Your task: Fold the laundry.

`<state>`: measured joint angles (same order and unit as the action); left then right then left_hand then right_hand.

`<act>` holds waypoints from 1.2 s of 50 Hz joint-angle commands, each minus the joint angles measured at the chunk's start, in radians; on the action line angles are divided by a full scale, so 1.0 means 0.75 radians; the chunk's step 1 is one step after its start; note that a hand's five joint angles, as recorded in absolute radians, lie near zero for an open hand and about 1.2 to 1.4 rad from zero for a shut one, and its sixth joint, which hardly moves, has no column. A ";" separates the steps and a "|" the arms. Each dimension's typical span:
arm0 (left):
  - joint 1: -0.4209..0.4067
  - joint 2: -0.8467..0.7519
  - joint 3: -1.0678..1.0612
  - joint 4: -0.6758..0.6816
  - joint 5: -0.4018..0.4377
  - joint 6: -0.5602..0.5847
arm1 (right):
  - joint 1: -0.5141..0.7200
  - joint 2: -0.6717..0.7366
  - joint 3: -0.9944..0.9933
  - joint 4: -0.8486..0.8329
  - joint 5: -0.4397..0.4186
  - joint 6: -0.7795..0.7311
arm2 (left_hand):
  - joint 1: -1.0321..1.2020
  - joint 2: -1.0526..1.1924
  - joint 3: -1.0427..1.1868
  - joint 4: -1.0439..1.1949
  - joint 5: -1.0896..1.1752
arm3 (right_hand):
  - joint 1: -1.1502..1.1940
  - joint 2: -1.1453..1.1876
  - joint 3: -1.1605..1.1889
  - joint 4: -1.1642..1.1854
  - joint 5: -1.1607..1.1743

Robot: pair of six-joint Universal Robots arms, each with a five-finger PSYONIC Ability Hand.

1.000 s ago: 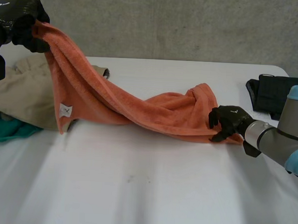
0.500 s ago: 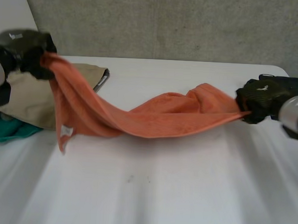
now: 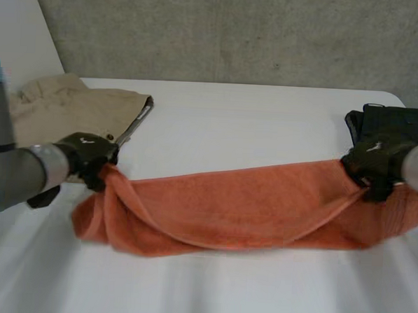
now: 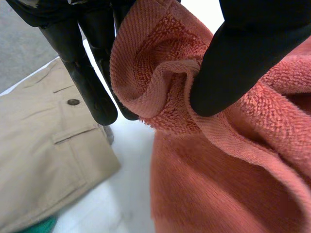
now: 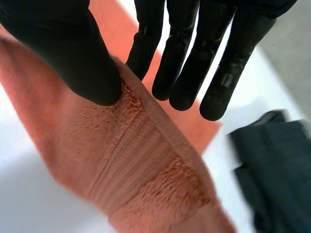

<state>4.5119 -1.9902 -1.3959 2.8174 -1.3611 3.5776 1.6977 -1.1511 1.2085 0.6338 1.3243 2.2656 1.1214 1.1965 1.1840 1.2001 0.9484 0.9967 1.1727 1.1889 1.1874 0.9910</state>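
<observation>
Loosely sagging orange towel [image 3: 248, 209], left hand [image 3: 90, 155] pinching one end, right hand [image 3: 371, 162] apparently pinching the other

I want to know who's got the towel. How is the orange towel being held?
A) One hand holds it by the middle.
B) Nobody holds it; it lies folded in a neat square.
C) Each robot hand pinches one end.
C: the left hand pinches one end of the orange towel and the right hand pinches the other end, so the towel stretches between them across the white table.
</observation>
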 commanded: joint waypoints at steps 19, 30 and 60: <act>-0.138 -0.214 0.882 0.942 -0.239 -0.039 | 0.060 0.071 -0.593 -1.258 0.147 0.469 | 0.366 0.266 0.283 0.262 0.364 | 0.533 0.298 0.277 0.279 0.308; -0.109 -0.038 0.307 0.895 -0.214 -0.148 | 0.054 -0.034 -0.174 -1.128 0.022 0.481 | 0.366 0.266 0.283 0.262 0.364 | 0.533 0.298 0.277 0.279 0.308; -0.299 0.688 0.129 0.676 -0.077 -0.140 | 0.367 0.355 -0.040 -0.955 -0.132 1.215 | 0.366 0.266 0.283 0.262 0.364 | -1.096 -1.331 -1.352 -1.350 -1.321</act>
<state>4.3066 -1.5425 -1.3050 3.3517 -1.4521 3.4739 1.8599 -0.9483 1.1962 -0.0378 1.2639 2.9890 1.1214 1.1993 1.1873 1.2036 0.9484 0.2019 0.2246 0.2112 0.2330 0.0673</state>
